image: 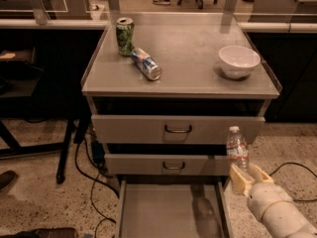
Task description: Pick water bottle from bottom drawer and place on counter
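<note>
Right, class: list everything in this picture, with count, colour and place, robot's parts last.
counter: one, grey, cabinet top.
green can: one, upright, counter's back left.
blue-and-silver can: one, lying beside green can.
bowl: one, white, counter's right.
upper drawers: two, grey, under counter.
bottom drawer: one, grey, pulled open.
water bottle: one, clear, held right of drawers.
cables: several, black, floor left.
gripper: one, beige, lower right, shut on water bottle.
arm: one, white, bottom right corner.

Cans: two, green can upright, blue-and-silver can lying down
Bowls: one, white bowl
Bottles: one, water bottle
Counters: one, counter
Drawers: three, bottom drawer pulled out, two upper drawers above
Grippers: one, gripper at lower right, clasping the water bottle's base
</note>
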Robot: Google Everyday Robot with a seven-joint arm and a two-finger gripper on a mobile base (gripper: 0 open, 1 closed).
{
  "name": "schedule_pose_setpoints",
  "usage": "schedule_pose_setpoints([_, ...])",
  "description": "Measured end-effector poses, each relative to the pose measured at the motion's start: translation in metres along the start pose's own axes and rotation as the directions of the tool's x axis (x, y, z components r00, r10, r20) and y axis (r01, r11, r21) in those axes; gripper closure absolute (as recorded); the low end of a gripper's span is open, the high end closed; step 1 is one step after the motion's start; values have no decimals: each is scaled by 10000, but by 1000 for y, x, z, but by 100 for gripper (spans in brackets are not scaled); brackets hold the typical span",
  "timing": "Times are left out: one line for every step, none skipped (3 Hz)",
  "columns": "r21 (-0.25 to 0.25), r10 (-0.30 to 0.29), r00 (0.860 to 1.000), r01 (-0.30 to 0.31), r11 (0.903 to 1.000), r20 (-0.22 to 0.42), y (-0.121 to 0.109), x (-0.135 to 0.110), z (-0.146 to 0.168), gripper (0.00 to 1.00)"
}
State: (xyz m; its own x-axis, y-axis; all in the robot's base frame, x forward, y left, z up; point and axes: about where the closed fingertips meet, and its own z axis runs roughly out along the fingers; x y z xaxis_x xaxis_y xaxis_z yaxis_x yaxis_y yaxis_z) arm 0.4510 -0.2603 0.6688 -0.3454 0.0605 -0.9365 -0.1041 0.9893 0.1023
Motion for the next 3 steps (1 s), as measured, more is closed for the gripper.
schedule_pose_setpoints([5,1,10000,-1,10000,21,0,-1,0,100])
schedule_pose_setpoints([-106,-4,9986,10,9999,536,2,-23,-3,100])
schedule_pose_setpoints([-351,62,9853,-2,9994,1705,0,-69,-17,100])
